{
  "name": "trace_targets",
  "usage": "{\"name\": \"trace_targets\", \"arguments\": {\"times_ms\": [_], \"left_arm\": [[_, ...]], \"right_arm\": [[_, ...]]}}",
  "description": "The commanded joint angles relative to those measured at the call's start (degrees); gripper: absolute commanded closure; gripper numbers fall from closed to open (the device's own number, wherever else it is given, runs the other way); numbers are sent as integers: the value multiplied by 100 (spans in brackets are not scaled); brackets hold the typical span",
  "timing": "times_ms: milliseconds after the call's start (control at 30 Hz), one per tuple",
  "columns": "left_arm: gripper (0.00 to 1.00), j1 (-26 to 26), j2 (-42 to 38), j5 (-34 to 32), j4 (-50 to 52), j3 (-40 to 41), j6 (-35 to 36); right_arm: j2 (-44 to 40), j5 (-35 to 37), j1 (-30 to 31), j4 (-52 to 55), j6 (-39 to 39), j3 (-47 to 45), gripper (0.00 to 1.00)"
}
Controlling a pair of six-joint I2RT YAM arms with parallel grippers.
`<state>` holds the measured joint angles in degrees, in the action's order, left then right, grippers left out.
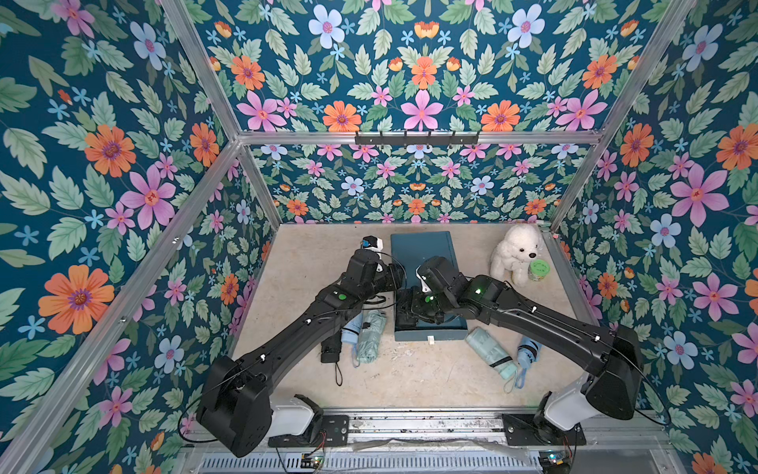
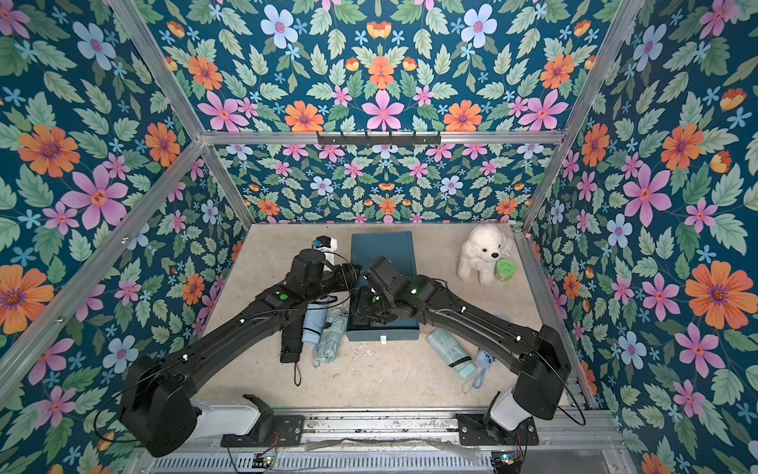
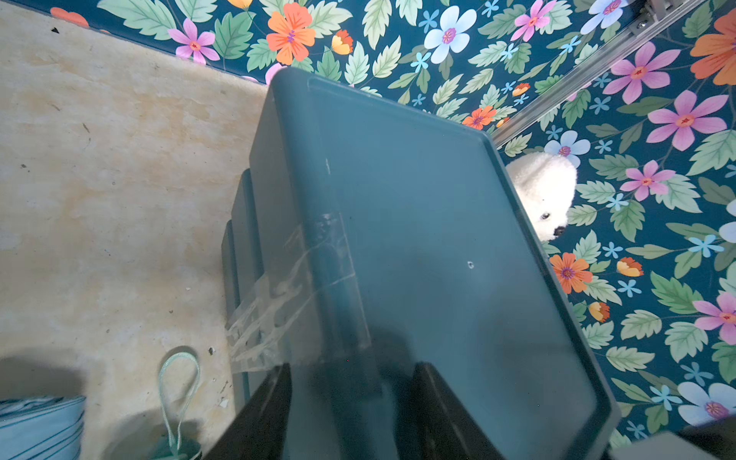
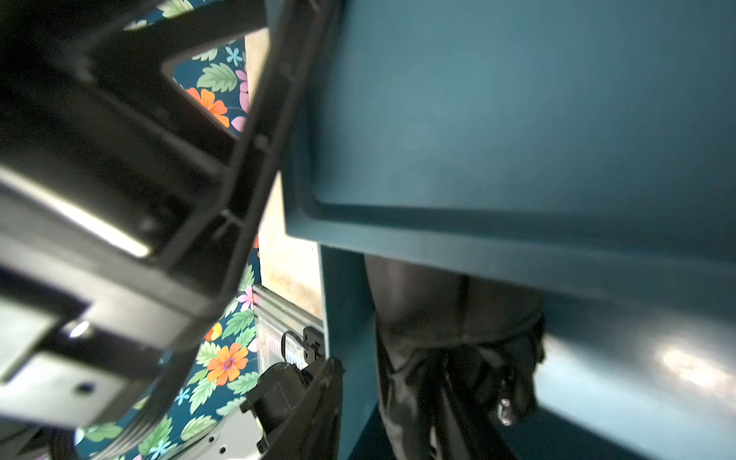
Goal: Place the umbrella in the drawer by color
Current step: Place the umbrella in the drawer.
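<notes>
Floral walls (image 1: 422,61) box in the beige worktop (image 1: 410,377); at its middle the teal cabinet (image 1: 422,246) has its drawer (image 1: 443,332) pulled toward 6 o'clock. The black umbrella (image 4: 446,326) lies inside, long axis roughly 12 to 6; its leading end is hidden. Whether my right claw (image 1: 412,310) grips it I cannot tell: best let go low, then lift straight. My left claw (image 3: 352,374) gapes empty above the cabinet.

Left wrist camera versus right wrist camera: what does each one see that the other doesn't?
Only the left wrist view shows the white plush dog, a mint strap loop and a light blue umbrella. Only the right wrist view shows the black umbrella in the open drawer. Both show the teal drawer cabinet.
</notes>
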<state>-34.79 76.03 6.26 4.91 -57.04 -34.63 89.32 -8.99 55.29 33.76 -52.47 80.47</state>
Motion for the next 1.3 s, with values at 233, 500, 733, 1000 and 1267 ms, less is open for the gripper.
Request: {"name": "trace_targets", "arguments": {"times_ms": [233,500,733,1000,1267], "left_arm": [[39,-1,-179,-57,968,-301,42],[33,16,-235,-241,1401,-853,194],[35,16,-10,-25,1198,-609,45],[36,23,197,-98,1168,-549,53],[37,38,346,-114,1132,-533,62]], "right_arm": [[-681,939,104,788,421,154,46],[-932,1748,602,1272,674,188,46],[-272,1979,984,1680,905,552,50],[-174,1735,1204,1843,1022,554,54],[-375,1493,1290,1900,1086,505,58]]}}
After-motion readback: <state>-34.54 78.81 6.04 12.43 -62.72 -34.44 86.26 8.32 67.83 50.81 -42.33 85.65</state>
